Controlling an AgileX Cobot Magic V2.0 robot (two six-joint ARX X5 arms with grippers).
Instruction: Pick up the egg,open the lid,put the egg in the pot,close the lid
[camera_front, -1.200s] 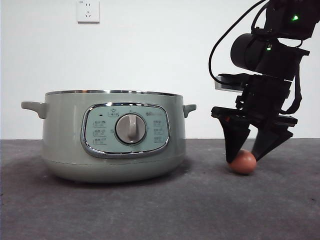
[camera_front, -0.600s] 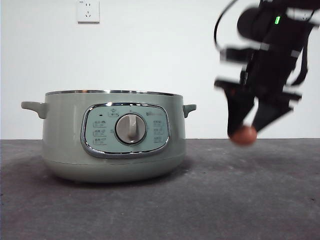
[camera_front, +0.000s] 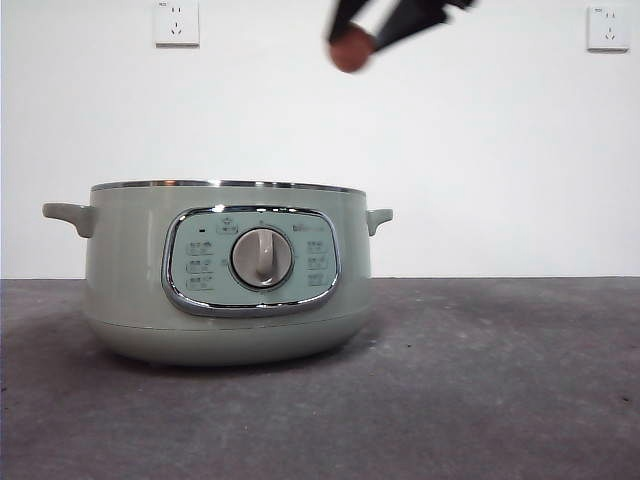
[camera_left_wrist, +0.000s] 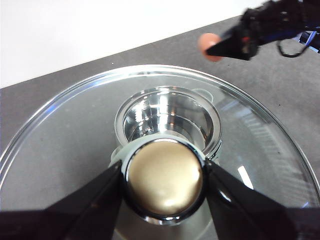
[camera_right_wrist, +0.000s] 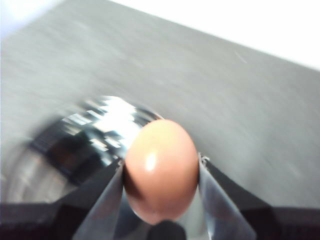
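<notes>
Black pincer (camera_front: 352, 40); tapered matte jaws.

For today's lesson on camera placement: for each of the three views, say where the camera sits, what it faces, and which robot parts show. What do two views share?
Front view: low at table height, facing the pot; right gripper with the egg at top.
Left wrist view: above, looking through the lid into the pot; left gripper grips the knob.
Right wrist view: looks down past the right gripper and egg.
Shared: all show the egg.
</notes>
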